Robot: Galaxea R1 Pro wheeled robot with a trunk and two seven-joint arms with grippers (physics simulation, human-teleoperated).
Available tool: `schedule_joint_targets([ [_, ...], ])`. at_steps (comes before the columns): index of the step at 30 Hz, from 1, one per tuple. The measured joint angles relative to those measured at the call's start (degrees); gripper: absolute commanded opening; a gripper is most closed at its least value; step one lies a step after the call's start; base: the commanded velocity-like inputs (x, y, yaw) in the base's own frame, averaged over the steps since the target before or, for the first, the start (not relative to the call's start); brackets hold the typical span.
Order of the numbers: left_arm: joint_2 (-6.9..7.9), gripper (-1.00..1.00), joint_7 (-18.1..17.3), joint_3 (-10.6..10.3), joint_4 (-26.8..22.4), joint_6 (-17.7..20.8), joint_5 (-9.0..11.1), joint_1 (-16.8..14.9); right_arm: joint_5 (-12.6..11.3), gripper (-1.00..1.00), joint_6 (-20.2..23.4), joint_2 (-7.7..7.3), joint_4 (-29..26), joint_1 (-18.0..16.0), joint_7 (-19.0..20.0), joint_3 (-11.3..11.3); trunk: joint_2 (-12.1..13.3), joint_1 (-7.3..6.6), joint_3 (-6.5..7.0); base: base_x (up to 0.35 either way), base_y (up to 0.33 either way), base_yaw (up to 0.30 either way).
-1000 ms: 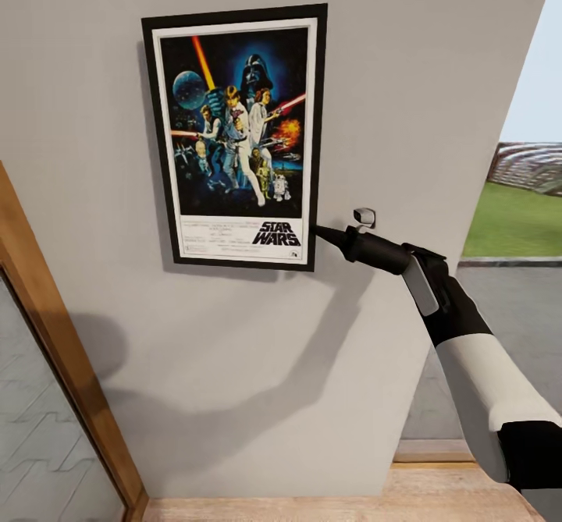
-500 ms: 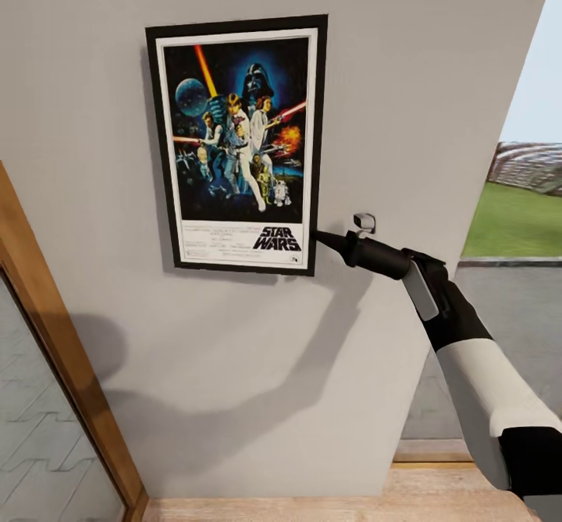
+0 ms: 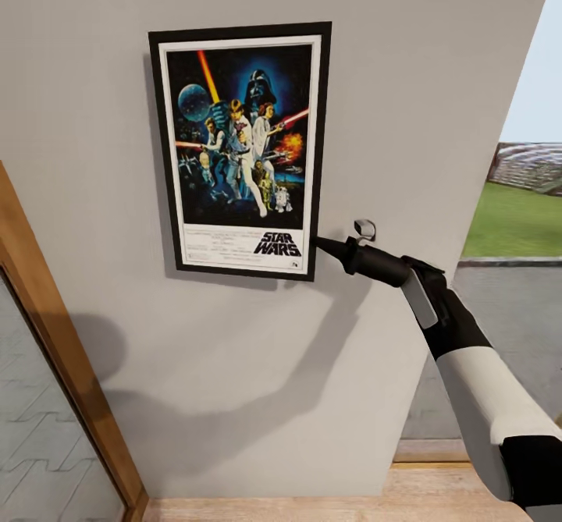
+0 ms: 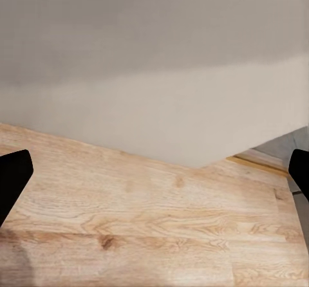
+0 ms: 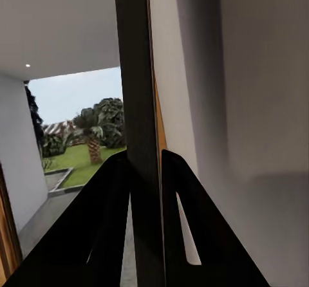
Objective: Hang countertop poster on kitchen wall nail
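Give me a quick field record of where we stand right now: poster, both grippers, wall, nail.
poster: upright, held just off the wall, slightly tilted
right gripper: shut on the poster's lower right frame edge; the right wrist view shows a finger either side of the frame
left gripper: open, holding nothing, facing wooden floor
wall: plain pale grey
nail: cannot tell

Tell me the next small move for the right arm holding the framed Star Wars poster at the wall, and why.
Probably lower the black-framed Star Wars poster slightly more along the pale grey wall, then test whether it hangs. The right gripper pinches the frame's lower right corner; in the right wrist view its fingers clamp the frame edge. No nail is visible, so releasing now seems premature.
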Motion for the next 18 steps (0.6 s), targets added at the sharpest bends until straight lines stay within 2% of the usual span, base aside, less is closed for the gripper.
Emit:
schedule_joint_targets([
  [7, 0.00, 1.00, 0.0, 0.0, 0.0, 0.0, 0.0, 0.0, 0.0, -1.00, -0.1, 0.00, -0.4, 1.6, 0.0, 0.0, 0.0, 0.00, 0.00, 0.000, 0.000, 0.000],
  [18, 0.00, 1.00, 0.0, 0.0, 0.0, 0.0, 0.0, 0.0, 0.0, -1.00, -0.1, -0.01, -0.5, 1.9, 0.0, 0.0, 0.0, 0.00, 0.00, 0.000, 0.000, 0.000],
])
